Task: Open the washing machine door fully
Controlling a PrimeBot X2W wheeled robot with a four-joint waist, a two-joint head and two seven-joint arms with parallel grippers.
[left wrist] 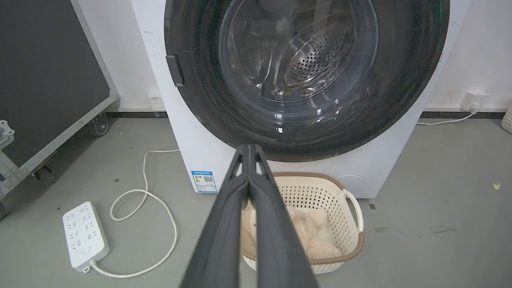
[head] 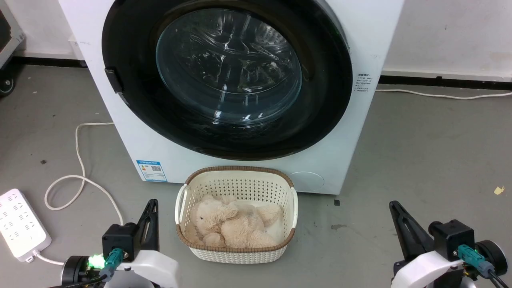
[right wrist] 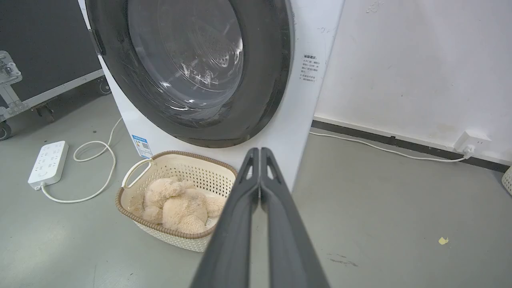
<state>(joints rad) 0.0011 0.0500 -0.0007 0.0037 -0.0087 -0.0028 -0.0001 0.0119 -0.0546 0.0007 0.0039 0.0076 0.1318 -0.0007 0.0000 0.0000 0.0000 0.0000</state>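
Note:
The washing machine point(head: 132, 132) is a big white front-loader standing against the wall. Its washing machine door point(head: 328, 80), a large round glossy black ring with a bulging glass window, sits flat against the front; a small dark handle tab point(head: 114, 80) is on its left rim. The door point(left wrist: 192, 112) also fills the top of the left wrist view, and appears at an angle point(right wrist: 268, 80) in the right wrist view. My left gripper point(head: 152, 202) is shut at the lower left, well short of the machine. At the lower right, my right gripper point(head: 393, 205) is shut with nothing in it.
A cream woven basket point(head: 192, 188) holding a beige plush toy point(head: 232, 224) stands on the floor right before the machine. A white power strip point(head: 20, 224) and its looping cable point(head: 80, 176) lie at the left. A black wheeled case point(left wrist: 52, 80) stands further left.

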